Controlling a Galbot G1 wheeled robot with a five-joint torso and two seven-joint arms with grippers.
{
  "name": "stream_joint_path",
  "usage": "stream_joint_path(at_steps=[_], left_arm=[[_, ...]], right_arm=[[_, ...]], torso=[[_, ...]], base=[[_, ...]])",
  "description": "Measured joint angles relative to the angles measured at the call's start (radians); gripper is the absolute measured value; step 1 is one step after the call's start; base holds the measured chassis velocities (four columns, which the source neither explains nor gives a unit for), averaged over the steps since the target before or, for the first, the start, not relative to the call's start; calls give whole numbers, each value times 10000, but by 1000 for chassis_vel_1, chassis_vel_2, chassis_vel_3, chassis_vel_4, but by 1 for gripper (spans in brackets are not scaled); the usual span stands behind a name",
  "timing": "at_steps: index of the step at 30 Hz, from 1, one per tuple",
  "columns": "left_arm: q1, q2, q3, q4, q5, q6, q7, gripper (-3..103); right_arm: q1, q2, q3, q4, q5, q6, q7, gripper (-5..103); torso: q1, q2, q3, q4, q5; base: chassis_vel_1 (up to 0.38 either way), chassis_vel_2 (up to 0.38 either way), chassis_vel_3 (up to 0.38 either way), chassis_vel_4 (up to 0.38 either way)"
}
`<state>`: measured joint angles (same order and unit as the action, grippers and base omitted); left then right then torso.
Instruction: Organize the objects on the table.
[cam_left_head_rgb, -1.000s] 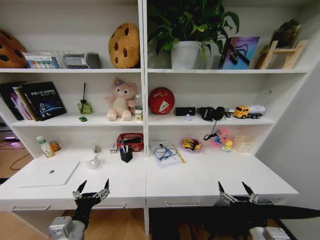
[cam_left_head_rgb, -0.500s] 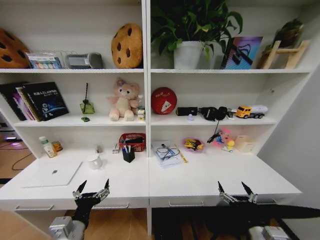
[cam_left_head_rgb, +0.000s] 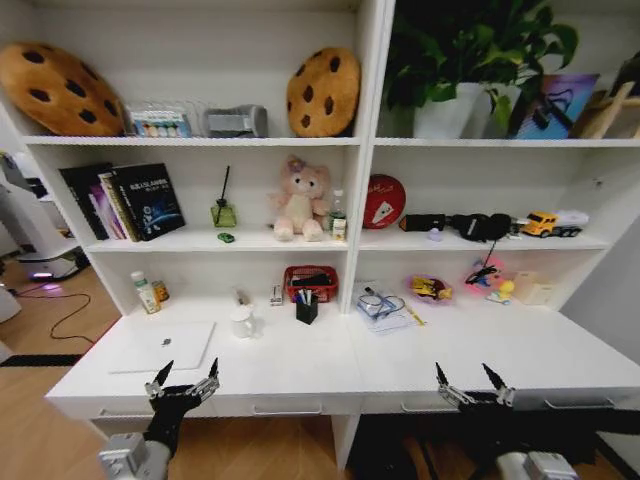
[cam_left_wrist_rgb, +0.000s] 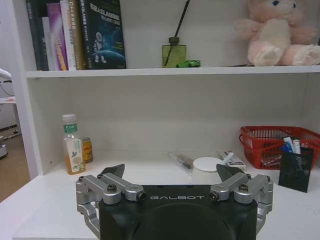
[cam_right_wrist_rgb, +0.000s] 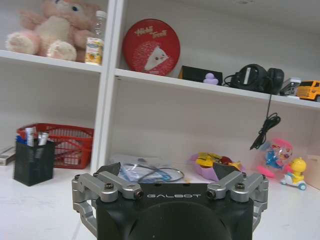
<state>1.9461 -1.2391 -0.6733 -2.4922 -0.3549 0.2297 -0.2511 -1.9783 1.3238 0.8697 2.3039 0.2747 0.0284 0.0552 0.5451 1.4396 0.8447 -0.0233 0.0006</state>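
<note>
The long white table (cam_left_head_rgb: 300, 365) carries a silver laptop (cam_left_head_rgb: 162, 346) at its left, a white mug (cam_left_head_rgb: 241, 321), and a black pen cup (cam_left_head_rgb: 307, 309) holding pens. A green-labelled clear bottle (cam_left_head_rgb: 145, 293) stands at the back left. A tiny green gadget (cam_left_head_rgb: 227, 238) lies on the shelf above. My left gripper (cam_left_head_rgb: 182, 377) hovers open and empty before the table's front edge, below the laptop. My right gripper (cam_left_head_rgb: 474, 385) is open and empty before the right half. The left wrist view has the bottle (cam_left_wrist_rgb: 73, 151), mug (cam_left_wrist_rgb: 206, 169) and pen cup (cam_left_wrist_rgb: 296, 168) beyond the left gripper (cam_left_wrist_rgb: 170, 172). The right gripper (cam_right_wrist_rgb: 167, 170) faces the papers with the cable.
A red basket (cam_left_head_rgb: 311, 282) sits behind the pen cup. Papers with a cable (cam_left_head_rgb: 380, 306) and small toys (cam_left_head_rgb: 487, 281) lie at the back right. Shelves above hold books (cam_left_head_rgb: 125, 201), a pink bear (cam_left_head_rgb: 299, 201), cookie cushions (cam_left_head_rgb: 323, 92) and a plant. Bare floor with a cable lies to the left.
The whole head view has shifted, with the desk and shelves now further right in the picture, so the camera has moved left. Both grippers hold the same open pose.
</note>
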Motion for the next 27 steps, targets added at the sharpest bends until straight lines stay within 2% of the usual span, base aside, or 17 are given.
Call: stream_joint_path(at_steps=[3, 6, 7, 10, 11, 12, 13, 14, 16, 18, 19, 21, 24, 27], left_arm=[[0, 0, 0, 0, 0, 0, 0, 100], [0, 0, -1, -1, 0, 0, -1, 100], [0, 0, 0, 0, 0, 0, -1, 100], [0, 0, 3, 0, 0, 0, 6, 100], [0, 0, -1, 0, 0, 0, -6, 100], [0, 0, 0, 0, 0, -1, 0, 100], [0, 0, 1, 1, 0, 0, 0, 100], [0, 0, 1, 1, 0, 0, 0, 100], [0, 0, 0, 0, 0, 0, -2, 100], [0, 1, -2, 0, 0, 0, -4, 100], [0, 1, -1, 1, 0, 0, -6, 100], [0, 1, -2, 0, 0, 0, -5, 100], [0, 1, -3, 1, 1, 0, -11, 100], [0, 0, 2, 1, 0, 0, -9, 100]], right_arm=[[-1, 1, 1, 1, 0, 0, 1, 100], [-1, 0, 0, 0, 1, -1, 1, 100], [-2, 0, 0, 0, 1, 0, 1, 100], [-3, 0, 0, -3, 1, -2, 2, 100], [-2, -1, -2, -5, 4, -3, 1, 100], [-3, -1, 1, -3, 3, -1, 2, 100], [-3, 0, 0, -3, 3, -1, 2, 100], [-3, 0, 0, -3, 3, -1, 2, 100], [-2, 0, -1, -4, 4, -2, 2, 100], [-3, 0, -3, -3, 4, -2, 1, 100], [-4, 1, -2, -2, 4, -1, 0, 100], [-5, 1, -2, -3, 4, -1, 1, 100], [0, -1, -3, -2, 4, -1, 0, 100], [0, -1, -2, -2, 4, -1, 0, 100]], torso=[[-6, 4, -4, -2, -14], [1, -1, 1, 4, 4], [-2, 1, 0, 1, -16], [-3, 2, -2, -1, -5], [1, -1, 2, 1, 10], [0, 0, 1, 1, -17], [-4, 2, -3, 0, -22], [-4, 2, -3, 0, -22], [0, 0, 2, 3, 1], [0, 0, 0, -1, -8], [-2, 2, -2, -4, -24], [-6, 5, -4, -2, -5], [1, -1, 1, 10, -7], [1, -1, 1, 4, -4]], base=[[364, 383, -370, -368], [368, 375, -389, -345], [372, 354, -354, -346], [376, 356, -337, -345], [318, 356, -347, -338], [318, 356, -330, -339], [321, 336, -330, -339], [321, 336, -330, -339], [333, 304, -304, -320], [198, 274, -273, -296], [198, 274, -190, -203], [168, 13, -141, -159], [103, 42, -25, -68], [-33, 54, 76, 1]])
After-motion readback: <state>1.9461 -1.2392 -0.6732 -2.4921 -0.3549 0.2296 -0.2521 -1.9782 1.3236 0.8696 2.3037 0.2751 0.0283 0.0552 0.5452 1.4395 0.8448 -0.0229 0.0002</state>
